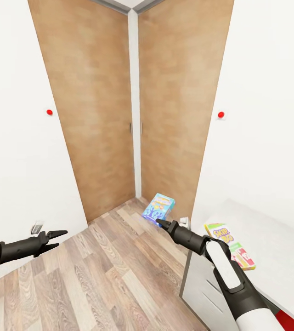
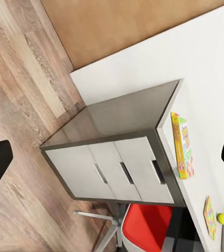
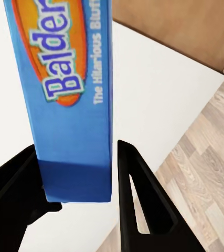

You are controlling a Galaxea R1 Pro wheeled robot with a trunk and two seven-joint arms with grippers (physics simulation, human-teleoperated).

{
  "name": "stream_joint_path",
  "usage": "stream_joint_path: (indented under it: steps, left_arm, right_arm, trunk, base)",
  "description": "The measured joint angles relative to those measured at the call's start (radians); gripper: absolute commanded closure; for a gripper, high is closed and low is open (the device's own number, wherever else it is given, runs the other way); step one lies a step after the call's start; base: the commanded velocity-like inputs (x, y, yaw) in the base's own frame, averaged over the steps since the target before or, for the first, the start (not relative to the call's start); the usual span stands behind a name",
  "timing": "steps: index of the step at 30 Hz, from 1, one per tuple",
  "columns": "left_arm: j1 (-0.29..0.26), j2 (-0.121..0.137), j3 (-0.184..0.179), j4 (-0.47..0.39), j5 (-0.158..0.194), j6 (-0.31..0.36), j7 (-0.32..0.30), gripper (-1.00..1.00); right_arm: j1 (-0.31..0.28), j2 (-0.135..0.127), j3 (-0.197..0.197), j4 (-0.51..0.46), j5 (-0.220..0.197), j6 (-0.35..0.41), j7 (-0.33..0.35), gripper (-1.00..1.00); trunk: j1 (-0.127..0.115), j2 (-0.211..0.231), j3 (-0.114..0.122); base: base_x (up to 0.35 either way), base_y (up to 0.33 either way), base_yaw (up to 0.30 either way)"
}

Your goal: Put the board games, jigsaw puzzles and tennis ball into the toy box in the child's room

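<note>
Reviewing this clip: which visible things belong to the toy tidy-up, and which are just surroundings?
Job:
- blue board game, held in the right pincer
- Skip-Bo box on the table
- jigsaw puzzle
- tennis ball

Surroundings:
- wooden doors
- red chair
- plank floor

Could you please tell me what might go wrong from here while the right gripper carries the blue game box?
1. The right gripper pinches the blue game box only at one end, so the box could swing or slip out over the wood floor.
2. The Skip-Bo box lies near the table edge; the right arm passing close could knock it off.
</note>
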Motion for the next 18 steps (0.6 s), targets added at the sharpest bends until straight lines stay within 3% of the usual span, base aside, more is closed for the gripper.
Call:
stream_joint_path:
  steps: [6,18]
  left_arm:
    - [0.000,0.000,0.000,0.000,0.000,0.000,0.000,-1.00]
    - [0.000,0.000,0.001,0.000,0.000,0.000,0.000,-1.00]
  right_arm:
    - [0.001,0.000,-0.003,-0.015,0.003,-0.001,0.002,1.00]
    - [0.001,-0.001,-0.006,-0.014,0.006,0.000,0.004,1.00]
  trunk:
    - [0.000,0.000,0.000]
    - [0.000,0.000,0.000]
  base:
    - [0.000,0.000,-0.060]
    - [0.000,0.000,-0.260]
